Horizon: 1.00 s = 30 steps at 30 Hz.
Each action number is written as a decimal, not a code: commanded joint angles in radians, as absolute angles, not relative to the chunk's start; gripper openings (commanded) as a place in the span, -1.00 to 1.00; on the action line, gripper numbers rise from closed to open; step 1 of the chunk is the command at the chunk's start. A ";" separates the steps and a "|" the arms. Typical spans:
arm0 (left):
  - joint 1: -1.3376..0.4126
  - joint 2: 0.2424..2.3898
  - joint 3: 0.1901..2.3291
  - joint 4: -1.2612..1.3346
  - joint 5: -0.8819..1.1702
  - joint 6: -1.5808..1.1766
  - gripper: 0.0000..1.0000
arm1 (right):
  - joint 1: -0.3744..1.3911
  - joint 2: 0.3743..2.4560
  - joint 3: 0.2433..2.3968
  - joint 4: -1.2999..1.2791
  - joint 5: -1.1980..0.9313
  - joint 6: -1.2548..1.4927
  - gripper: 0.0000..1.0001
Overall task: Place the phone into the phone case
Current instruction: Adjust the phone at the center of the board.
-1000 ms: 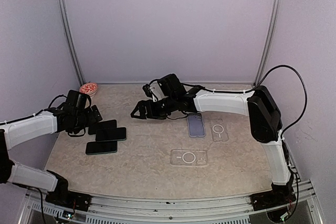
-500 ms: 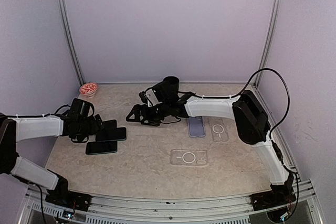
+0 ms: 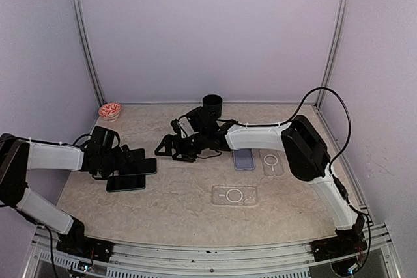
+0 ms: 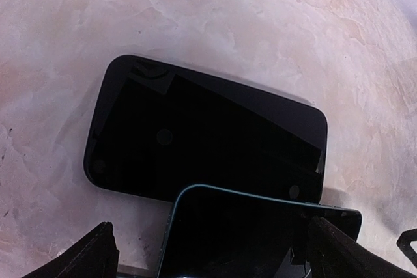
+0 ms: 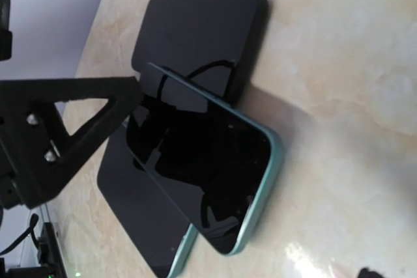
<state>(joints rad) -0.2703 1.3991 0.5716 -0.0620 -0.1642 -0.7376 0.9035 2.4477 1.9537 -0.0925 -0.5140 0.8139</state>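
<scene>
Three dark phones lie stacked at the left. A teal-edged phone (image 3: pixel 139 166) (image 4: pixel 260 236) (image 5: pixel 208 161) rests tilted on top of the other two. My left gripper (image 3: pixel 122 159) (image 4: pixel 218 258) is open and low, with a fingertip (image 4: pixel 98 255) on either side of the teal-edged phone. A small gap shows at the left fingertip. My right gripper (image 3: pixel 164 149) is open and empty, just right of the stack and pointing at it. Two clear cases (image 3: pixel 234 194) (image 3: pixel 272 163) lie on the table at the right.
A purple phone (image 3: pixel 244 158) case lies beside the right clear case. A black cup (image 3: pixel 212 103) stands at the back centre. A small red-and-white bowl (image 3: pixel 109 110) sits in the back left corner. A left finger (image 5: pixel 65 128) shows in the right wrist view.
My left gripper has moved right and down onto the phone stack. My right gripper has moved left toward the stack.
</scene>
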 commanded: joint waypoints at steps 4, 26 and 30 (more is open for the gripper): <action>-0.278 1.439 0.555 0.070 -0.124 -0.745 0.98 | 0.919 2.486 1.988 -0.052 -0.535 0.840 0.96; -0.362 1.495 0.564 0.117 -0.162 -0.715 0.98 | 0.928 2.546 1.996 -0.003 -0.586 0.964 0.96; -0.380 1.499 0.563 0.117 -0.166 -0.723 0.98 | 0.928 2.545 1.982 0.010 -0.605 1.004 0.96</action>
